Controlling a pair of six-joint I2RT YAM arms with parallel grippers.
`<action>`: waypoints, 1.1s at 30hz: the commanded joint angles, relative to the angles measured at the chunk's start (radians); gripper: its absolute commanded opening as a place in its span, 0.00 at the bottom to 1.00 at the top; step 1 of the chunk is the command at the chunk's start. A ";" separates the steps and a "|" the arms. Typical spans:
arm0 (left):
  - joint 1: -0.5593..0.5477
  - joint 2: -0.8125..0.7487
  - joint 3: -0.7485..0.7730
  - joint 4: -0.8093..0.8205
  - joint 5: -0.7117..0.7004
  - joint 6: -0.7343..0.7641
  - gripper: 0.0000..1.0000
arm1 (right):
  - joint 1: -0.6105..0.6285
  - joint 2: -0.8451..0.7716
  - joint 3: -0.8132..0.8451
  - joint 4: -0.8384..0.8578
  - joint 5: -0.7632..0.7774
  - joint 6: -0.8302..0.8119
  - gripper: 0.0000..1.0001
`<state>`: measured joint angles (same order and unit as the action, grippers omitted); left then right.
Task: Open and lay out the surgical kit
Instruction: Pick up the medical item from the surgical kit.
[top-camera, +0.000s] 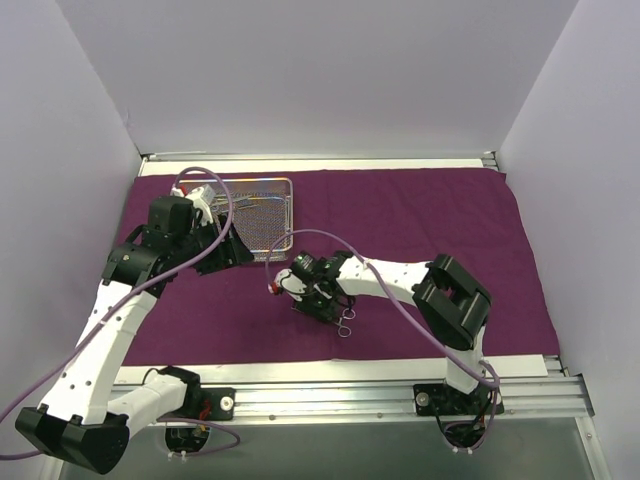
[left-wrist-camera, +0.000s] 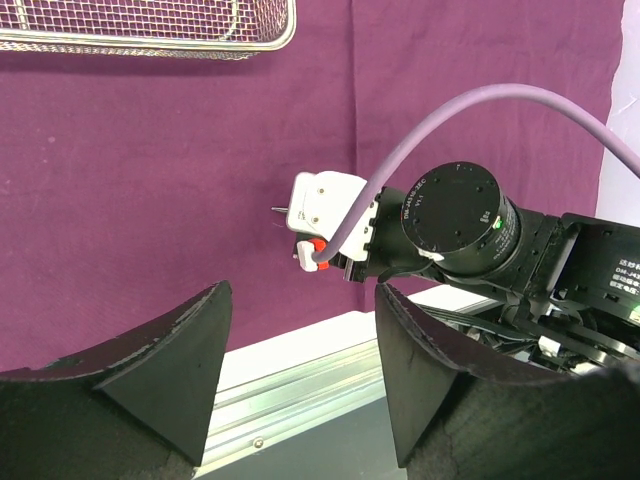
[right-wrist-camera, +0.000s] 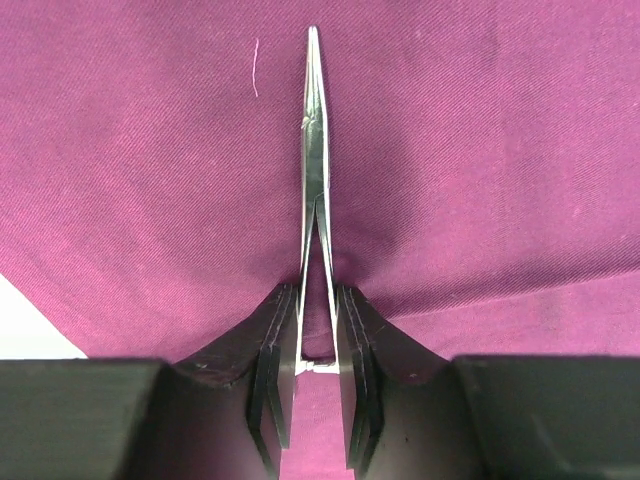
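Right gripper (right-wrist-camera: 318, 300): pinched the shanks of the slim steel scissors (right-wrist-camera: 314, 150), low over the front of the cloth (top-camera: 420, 220).
Scissors: probably light, stiff and slippery; the shanks seemed the best hold.
Left gripper (left-wrist-camera: 300, 400): spread, empty.
Tray (left-wrist-camera: 150, 25): far left on the cloth.

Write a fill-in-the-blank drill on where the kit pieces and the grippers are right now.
1. The wire-mesh tray sits near the far ____ corner of the purple cloth.
2. The right gripper is shut on the steel instrument, whose tips point ____ from it.
3. The left gripper hangs near the tray with its jaws ____ and nothing between them.
Missing words: left; away; open.
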<state>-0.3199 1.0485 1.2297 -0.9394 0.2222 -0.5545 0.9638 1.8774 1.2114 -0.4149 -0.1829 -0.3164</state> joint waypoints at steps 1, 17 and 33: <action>-0.004 0.004 0.036 0.008 -0.007 0.018 0.68 | 0.019 0.006 0.029 -0.042 -0.020 0.002 0.11; -0.002 0.019 0.036 0.022 -0.044 0.097 0.70 | -0.082 -0.113 0.103 -0.042 -0.001 0.184 0.00; -0.061 0.160 0.202 -0.042 -0.173 0.416 0.70 | -0.738 -0.377 -0.188 0.044 0.302 0.222 0.00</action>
<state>-0.3538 1.1976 1.3766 -0.9833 0.1001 -0.2283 0.2977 1.5478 1.0679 -0.3462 0.0025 -0.0483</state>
